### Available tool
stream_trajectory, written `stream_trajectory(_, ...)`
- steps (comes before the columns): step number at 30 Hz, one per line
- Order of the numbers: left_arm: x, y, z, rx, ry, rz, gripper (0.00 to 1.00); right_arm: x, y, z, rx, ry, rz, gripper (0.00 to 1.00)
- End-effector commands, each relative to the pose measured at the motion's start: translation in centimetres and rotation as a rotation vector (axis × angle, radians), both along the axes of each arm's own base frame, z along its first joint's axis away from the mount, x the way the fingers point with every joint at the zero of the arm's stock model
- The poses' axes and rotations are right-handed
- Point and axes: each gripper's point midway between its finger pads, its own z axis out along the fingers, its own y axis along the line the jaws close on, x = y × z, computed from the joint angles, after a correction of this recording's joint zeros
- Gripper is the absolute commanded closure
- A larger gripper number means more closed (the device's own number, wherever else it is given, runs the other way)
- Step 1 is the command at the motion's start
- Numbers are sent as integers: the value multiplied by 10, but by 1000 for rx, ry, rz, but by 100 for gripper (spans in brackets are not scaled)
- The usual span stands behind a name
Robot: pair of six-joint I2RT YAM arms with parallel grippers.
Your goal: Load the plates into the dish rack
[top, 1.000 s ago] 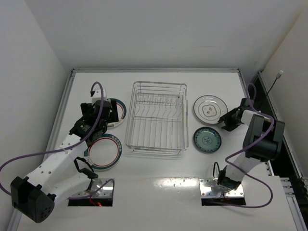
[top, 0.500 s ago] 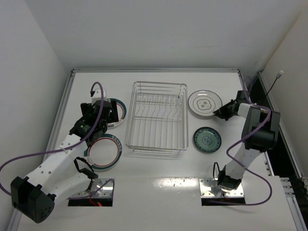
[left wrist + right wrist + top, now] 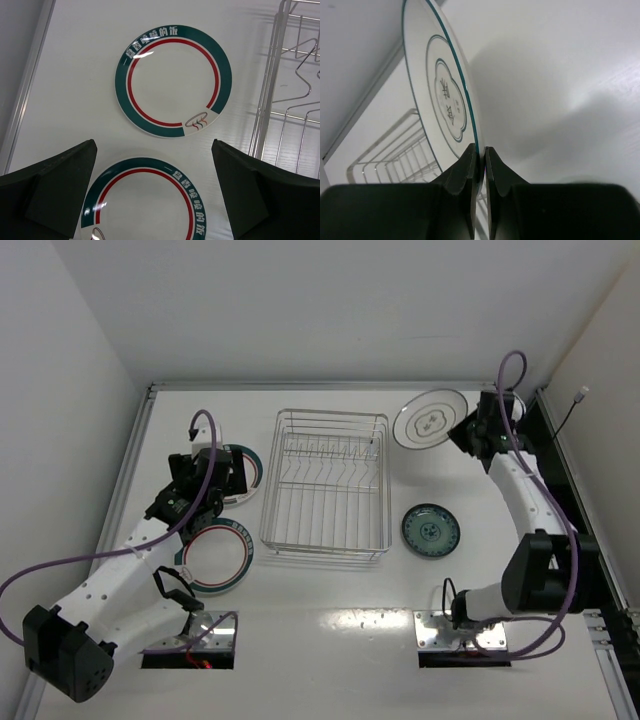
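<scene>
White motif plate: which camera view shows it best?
Right wrist: the plate looms large, rim pinched in the right gripper. Top external shows it small, near the dish rack; left wrist misses it.

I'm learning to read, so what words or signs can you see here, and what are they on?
"一碗香喷喷的饭" (second character unsure): green rim of the upper green-rimmed plate, left wrist view.
Same words: lower green-rimmed plate.
Centre mark on the white plate with dark motif: too slanted to read.
Teal plate: too small to tell.
</scene>
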Motion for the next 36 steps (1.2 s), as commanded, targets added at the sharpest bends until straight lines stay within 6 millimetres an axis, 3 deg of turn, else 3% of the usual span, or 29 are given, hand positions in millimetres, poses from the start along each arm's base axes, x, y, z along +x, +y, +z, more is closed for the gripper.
stream_trajectory(1,6,-2,10,-27,-33,7,0,17,15,86,-125,-179,21,100)
stream_trajectory(3,6,0,11,-23,-35,15,0,20,42,104,-192,-202,99,100)
stream_trajectory(4,6,2,11,-18,-37,23,0,22,37,101,-208,-184,76,100)
stream_trajectory(5,6,2,11,-18,-37,23,0,21,58,99,-248,-172,134,100)
stream_trajectory(9,6,3,12,-14,-40,30,0,21,91,68,-365,-76,191,100)
stream_trajectory(11,6,3,12,-14,-40,30,0,18,96,47,-424,-4,189,100)
stream_trajectory(15,5,3,14,-18,-48,30,0,7,115,44,-526,32,184,100)
stream_trajectory(17,5,3,14,-18,-48,30,0,0,112,49,-582,43,148,100)
stream_trajectory(18,5,3,14,-18,-48,30,0,-2,121,57,-586,24,148,100)
stream_trajectory(22,5,3,14,-18,-48,30,0,-9,124,87,-653,-23,95,100)
stream_trajectory(27,4,4,17,-22,-56,30,0,-18,120,138,-711,-77,42,100)
stream_trajectory(32,4,2,16,-26,-54,23,0,-22,121,146,-759,-78,26,100)
stream_trajectory(36,4,2,16,-26,-54,23,0,-23,122,129,-812,-30,51,100)
